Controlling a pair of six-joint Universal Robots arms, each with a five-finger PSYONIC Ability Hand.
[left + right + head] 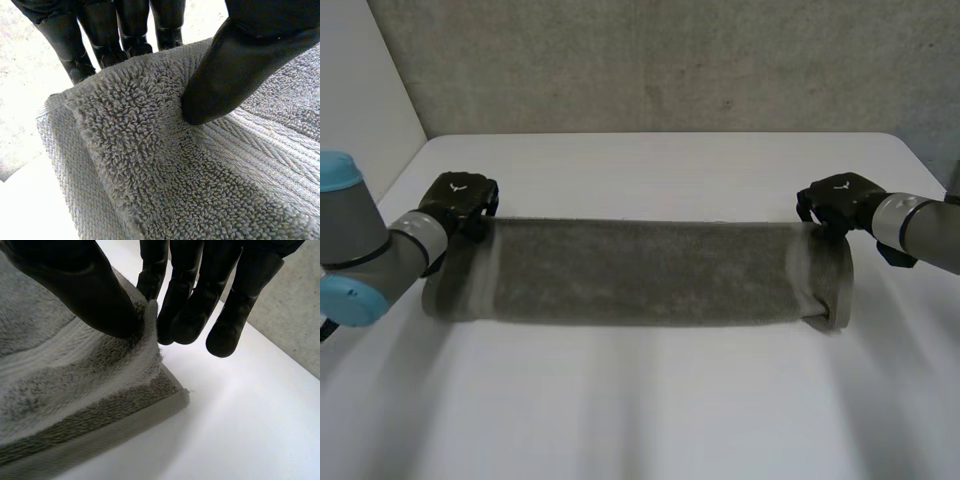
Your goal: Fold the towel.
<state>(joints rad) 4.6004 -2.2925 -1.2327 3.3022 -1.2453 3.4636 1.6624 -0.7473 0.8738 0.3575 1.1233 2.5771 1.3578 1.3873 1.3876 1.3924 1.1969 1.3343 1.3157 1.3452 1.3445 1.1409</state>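
nearest the camera, at 6 o'clock in the head view, the white bench (640,400) is a bare strip. past it, the grey towel (640,270) lies across the middle of the bench as one long folded band running from 9 o'clock to 3 o'clock, its long edges parallel to the near edge of the bench. the left arm (365,250) comes in at 9 o'clock and the right arm (920,230) at 3 o'clock, each reaching inward to an end of the band. the left hand (462,200) sits on the towel's far corner at about 10 o'clock, and the right hand (835,198) on the opposite far corner at about 2 o'clock, so the two hands are well apart with the whole length of the towel between them. in the left wrist view the thumb (235,70) presses down into the looped pile on top of the corner while the fingers (130,30), held close together, stand just behind the cloth's edge, pinching the towel between them. in the right wrist view that hand's thumb (85,290) bears on the top of the cloth and its fingers (185,300) close against the other side of the edge, pinching the corner so that it rises a little above the layers under it. beyond the hands there is more bare bench, then at 12 o'clock a grey concrete wall (670,60).
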